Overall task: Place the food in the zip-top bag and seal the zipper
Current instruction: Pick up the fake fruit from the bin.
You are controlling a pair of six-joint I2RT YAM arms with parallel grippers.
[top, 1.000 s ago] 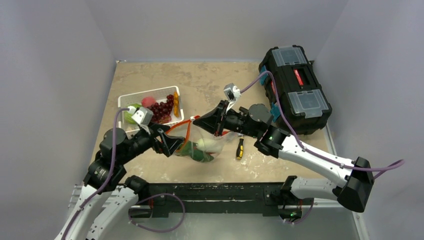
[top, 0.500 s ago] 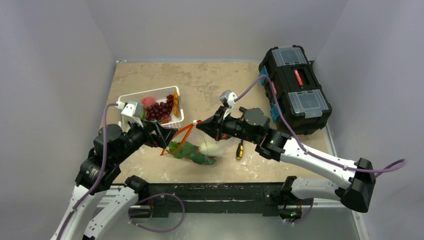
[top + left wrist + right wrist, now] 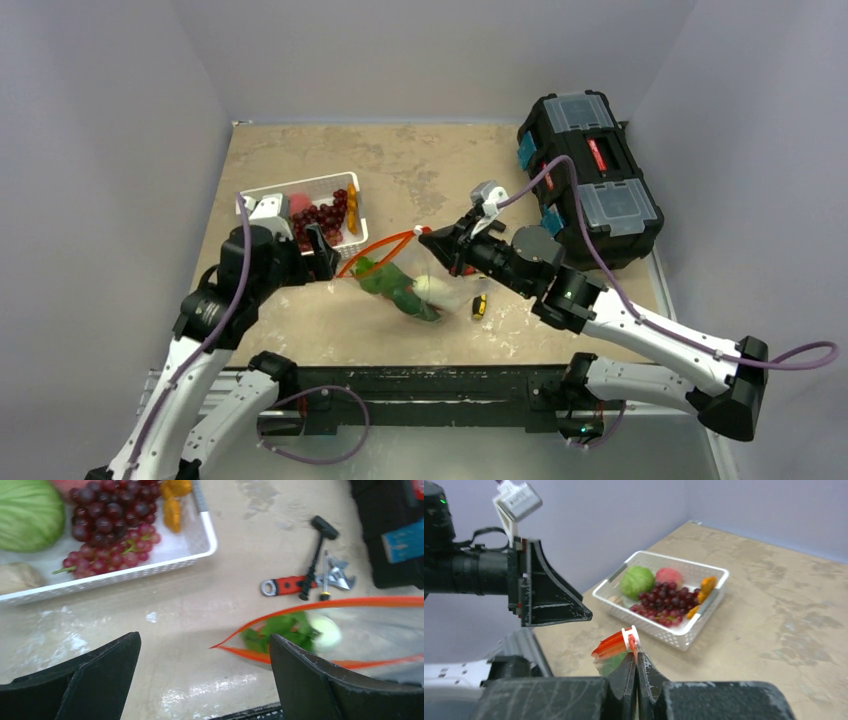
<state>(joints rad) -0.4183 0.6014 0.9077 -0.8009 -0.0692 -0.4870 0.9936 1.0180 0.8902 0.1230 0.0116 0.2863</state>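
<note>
Red-orange zipper (image 3: 385, 243) pinched by right pincer (image 3: 426, 237), left pincer (image 3: 204, 638) wide.

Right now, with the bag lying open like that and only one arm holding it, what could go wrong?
1. Only the right pincer grips the zip-top bag, pinched shut on one end of the zipper; the left pincer is open and clear, so the mouth may sag closed.
2. The leafy greens lie near the open mouth; a tug could spill them.
3. Grapes sit in the basket, so sealing now would be premature.
</note>
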